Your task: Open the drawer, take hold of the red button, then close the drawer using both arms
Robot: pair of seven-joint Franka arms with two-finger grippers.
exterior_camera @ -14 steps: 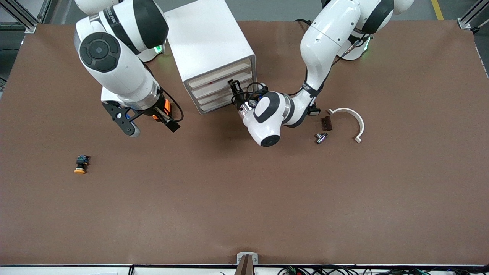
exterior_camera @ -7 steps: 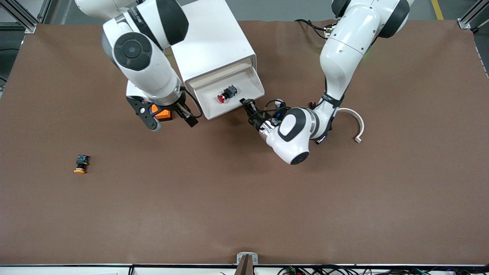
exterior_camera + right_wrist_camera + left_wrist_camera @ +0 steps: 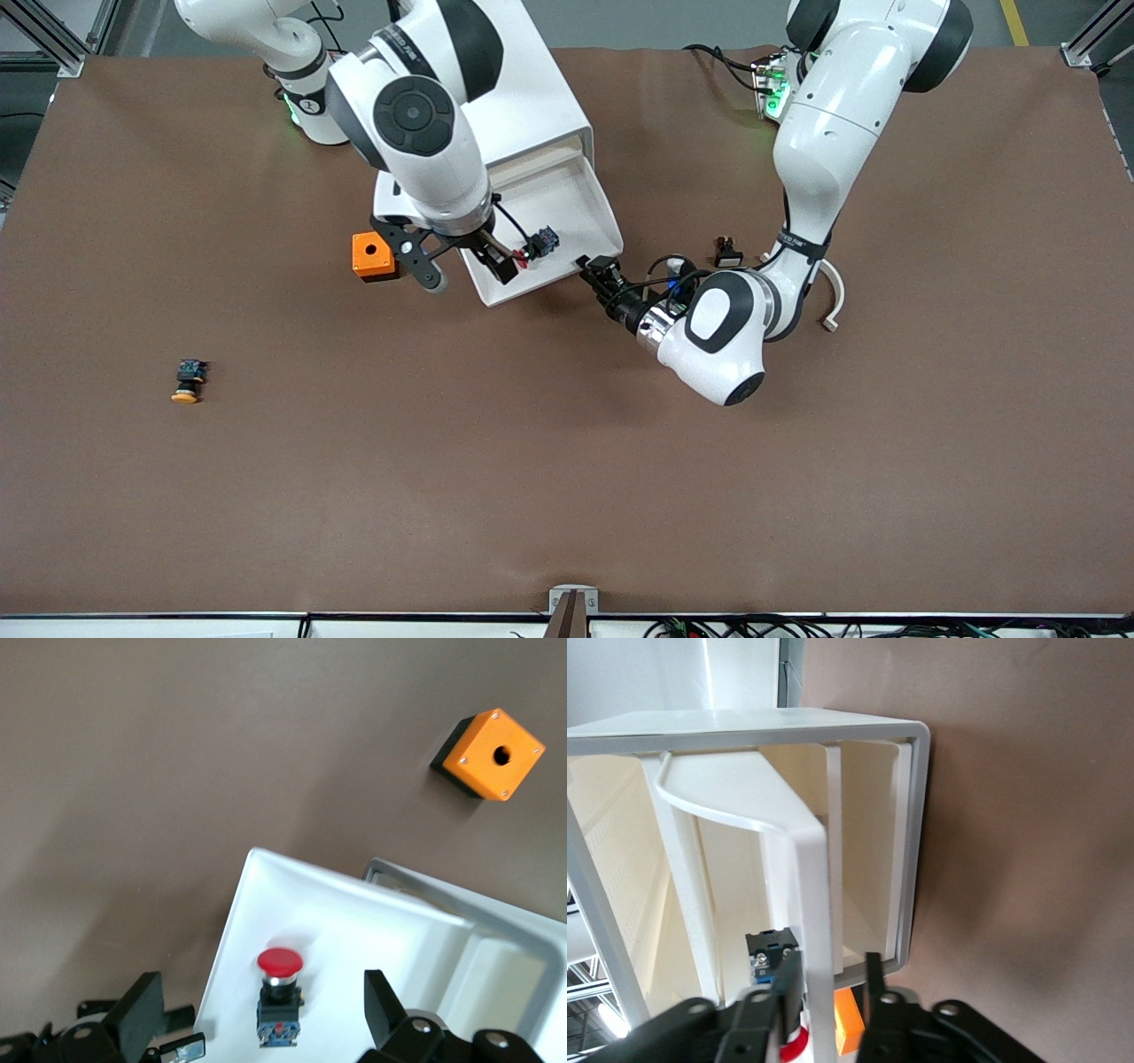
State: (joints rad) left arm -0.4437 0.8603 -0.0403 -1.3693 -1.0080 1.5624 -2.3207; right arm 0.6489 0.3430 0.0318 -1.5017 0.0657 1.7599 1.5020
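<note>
The top drawer (image 3: 595, 206) stands pulled out of the white cabinet (image 3: 496, 80). In it lies the button (image 3: 535, 245), red cap toward the orange box, bluish end away from it. My right gripper (image 3: 465, 268) hangs over the drawer, open. In the right wrist view its fingers (image 3: 142, 1014) flank the button (image 3: 280, 990) without touching it. My left gripper (image 3: 596, 266) is at the drawer's front corner. In the left wrist view it (image 3: 830, 979) straddles the drawer's front wall (image 3: 815, 886), open, with a gap on one side. The button (image 3: 771, 950) shows just inside.
An orange box (image 3: 372, 257) sits on the table beside the drawer, toward the right arm's end. A yellow-capped button (image 3: 186, 381) lies nearer the front camera at that end. A black switch (image 3: 728, 252) and a white curved piece (image 3: 833, 292) lie by the left arm.
The left arm has pulled the drawer from shut to fully out, uncovering the button, and its jaws have loosened. The right arm has swung from over the table to over the drawer.
</note>
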